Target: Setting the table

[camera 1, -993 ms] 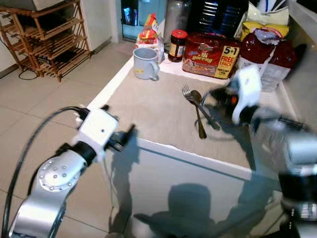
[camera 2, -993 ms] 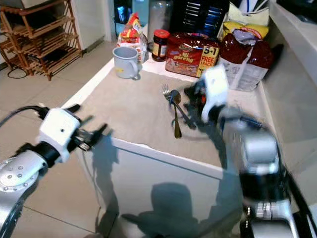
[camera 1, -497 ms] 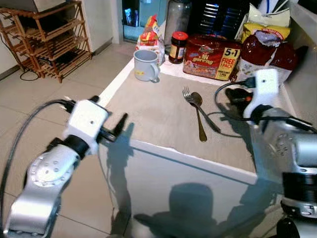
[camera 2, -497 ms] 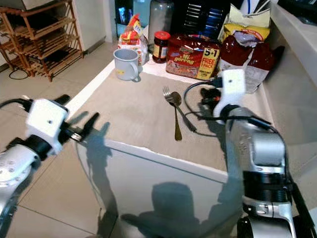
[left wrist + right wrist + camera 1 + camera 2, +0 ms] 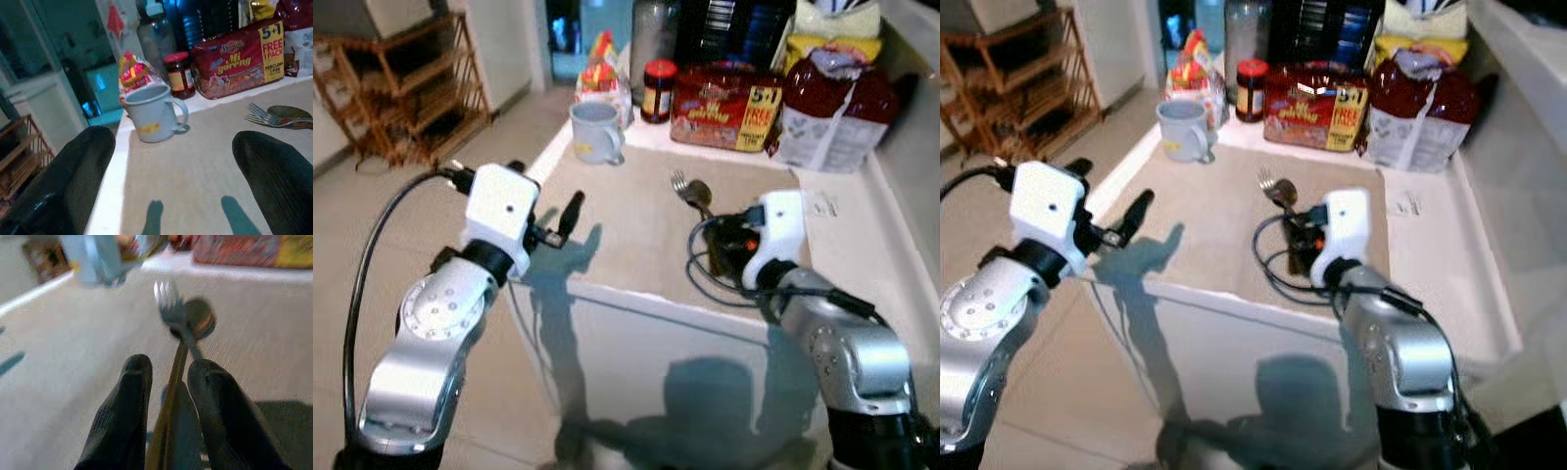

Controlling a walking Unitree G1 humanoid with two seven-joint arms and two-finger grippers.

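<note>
Cutlery first — the right gripper [image 5: 168, 431] is low over the beige mat [image 5: 626, 225], its two fingers slightly parted and straddling the handles of the fork [image 5: 168, 308] and spoon [image 5: 199, 319], not visibly clamped yet. Both pieces lie crossed mid-mat, heads pointing toward the blue mug [image 5: 595, 130] at the mat's far corner. Pickup looks like the step in hand; next it needs to squeeze on one handle and lift cleanly without dragging the other along. The left gripper [image 5: 176, 196] hovers at the mat's near edge, fingers spread wide. Compared with half a second ago, the right arm has dropped in from beside the cutlery — now right over the handles.
</note>
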